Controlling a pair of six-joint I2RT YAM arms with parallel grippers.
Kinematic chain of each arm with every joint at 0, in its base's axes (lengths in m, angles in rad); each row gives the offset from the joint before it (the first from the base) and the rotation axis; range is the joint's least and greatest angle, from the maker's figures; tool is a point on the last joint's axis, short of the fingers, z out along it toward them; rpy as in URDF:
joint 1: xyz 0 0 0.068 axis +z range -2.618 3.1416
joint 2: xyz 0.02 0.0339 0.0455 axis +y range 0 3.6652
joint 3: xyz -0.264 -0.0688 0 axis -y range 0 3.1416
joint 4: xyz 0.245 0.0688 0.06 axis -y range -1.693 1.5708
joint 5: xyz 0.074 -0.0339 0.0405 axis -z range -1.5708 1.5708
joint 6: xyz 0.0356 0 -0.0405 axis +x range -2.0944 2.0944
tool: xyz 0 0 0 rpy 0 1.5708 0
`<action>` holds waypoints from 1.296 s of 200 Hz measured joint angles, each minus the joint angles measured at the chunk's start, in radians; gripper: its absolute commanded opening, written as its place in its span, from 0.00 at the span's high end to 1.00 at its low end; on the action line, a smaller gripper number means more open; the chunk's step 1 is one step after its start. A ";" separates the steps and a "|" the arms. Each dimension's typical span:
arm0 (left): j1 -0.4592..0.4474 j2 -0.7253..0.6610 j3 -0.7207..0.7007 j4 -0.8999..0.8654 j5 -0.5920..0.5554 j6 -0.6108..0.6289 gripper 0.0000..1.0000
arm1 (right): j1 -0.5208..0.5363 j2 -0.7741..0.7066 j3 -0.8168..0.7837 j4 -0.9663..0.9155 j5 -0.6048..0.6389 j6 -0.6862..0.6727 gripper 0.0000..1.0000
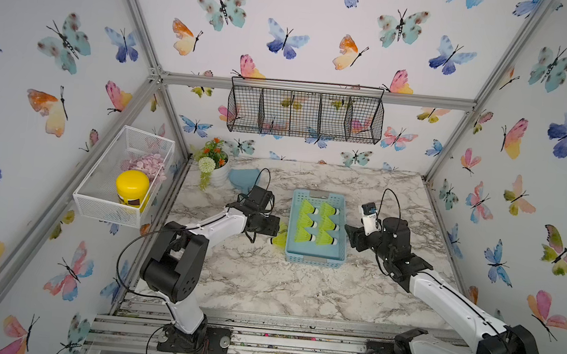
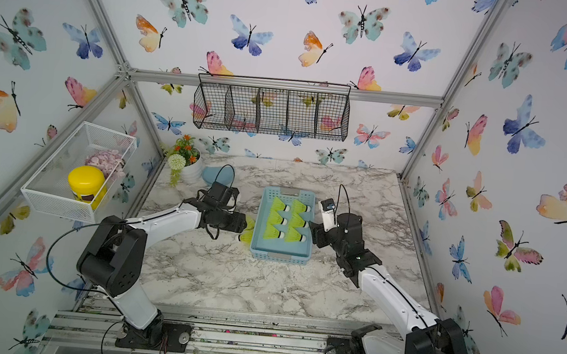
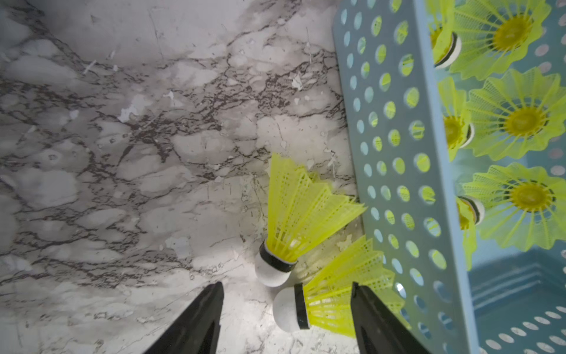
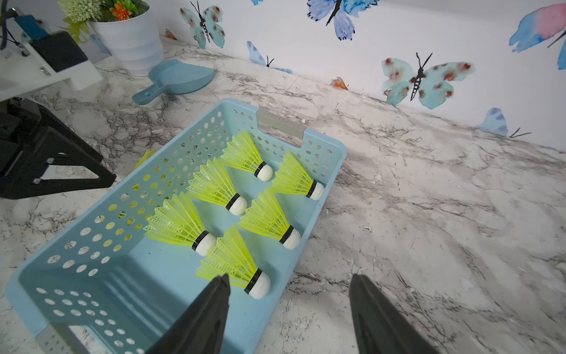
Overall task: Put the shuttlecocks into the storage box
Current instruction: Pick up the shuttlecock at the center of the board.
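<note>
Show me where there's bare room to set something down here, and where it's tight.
Free: the broad marble table between the storage box and the near rail; the box's bare near-end floor. Crowded: the strip between the left claw and the box wall, holding two shuttlecocks; the back corner with flower pot and scoop.

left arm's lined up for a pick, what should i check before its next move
1. Left gripper open and empty: ok.
2. Nearer loose shuttlecock seated between its jaws: cannot tell; it lines up in the left wrist view, but the height is unclear.
3. Clearance to the storage box wall: not ok; the skirt lies against it and one finger is close.
4. Second loose shuttlecock clear of the target: not ok; the corks look touching.
5. Room in the box: ok; six shuttlecocks inside, one end bare.
6. Right gripper out of the way: ok; open, empty, at the box's opposite side.
</note>
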 measured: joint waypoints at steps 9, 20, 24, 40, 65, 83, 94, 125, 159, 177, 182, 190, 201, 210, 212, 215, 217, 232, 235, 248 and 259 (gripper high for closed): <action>0.000 0.015 0.001 0.008 0.005 0.006 0.29 | 0.000 0.000 0.000 0.000 0.000 0.000 0.32; 0.000 0.033 0.004 0.019 0.012 0.011 0.30 | 0.000 0.000 0.000 0.000 0.000 0.000 0.32; 0.000 0.040 0.006 0.023 0.014 0.013 0.30 | 0.000 0.000 0.000 0.000 0.000 0.000 0.32; 0.000 0.067 0.018 0.036 0.021 0.019 0.32 | 0.000 0.000 0.000 -0.002 0.000 0.000 0.32; 0.000 0.109 0.040 0.050 0.033 0.028 0.36 | 0.000 0.000 0.000 -0.003 0.000 0.000 0.32; 0.000 0.130 0.053 0.056 0.030 0.030 0.38 | 0.000 0.000 0.000 -0.003 0.000 0.000 0.32; 0.000 0.142 0.063 0.059 0.021 0.030 0.43 | 0.000 0.000 0.000 -0.003 0.000 0.000 0.32; 0.002 0.173 0.083 0.067 -0.011 0.030 0.49 | 0.000 0.000 0.000 -0.003 0.000 0.000 0.32; 0.005 0.189 0.088 0.072 -0.040 0.018 0.64 | 0.000 0.000 0.000 -0.004 0.000 0.000 0.31; 0.009 0.189 0.088 0.079 -0.054 0.002 0.70 | 0.000 0.000 0.000 -0.004 0.000 0.000 0.32; 0.011 0.189 0.088 0.082 -0.058 -0.003 0.71 | 0.000 0.000 0.000 -0.004 0.000 0.000 0.32; 0.014 0.189 0.087 0.086 -0.063 -0.015 0.72 | 0.000 0.000 0.000 -0.004 0.000 0.000 0.32; 0.019 0.188 0.080 0.100 -0.069 -0.033 0.73 | 0.000 0.000 0.000 -0.004 -0.001 0.000 0.32; 0.024 0.185 0.072 0.111 -0.069 -0.048 0.73 | 0.000 0.000 0.000 -0.004 -0.002 0.000 0.31; 0.025 0.183 0.070 0.113 -0.069 -0.051 0.73 | 0.000 0.000 0.000 -0.004 -0.002 0.000 0.32; 0.026 0.181 0.066 0.117 -0.069 -0.053 0.73 | 0.000 0.000 0.000 -0.005 -0.003 0.000 0.32; 0.027 0.180 0.063 0.118 -0.069 -0.059 0.73 | 0.000 0.000 0.000 -0.005 -0.004 0.000 0.32; 0.035 0.156 0.036 0.133 -0.068 -0.090 0.73 | 0.000 0.002 0.000 -0.005 -0.014 0.000 0.31; 0.037 0.150 0.030 0.135 -0.068 -0.094 0.73 | 0.000 0.003 0.000 -0.005 -0.018 0.000 0.31; 0.044 0.116 0.005 0.138 -0.067 -0.128 0.73 | 0.000 0.010 0.000 -0.005 -0.036 0.000 0.31; 0.048 0.078 -0.009 0.139 -0.066 -0.155 0.73 | 0.000 0.021 0.002 -0.005 -0.057 0.000 0.32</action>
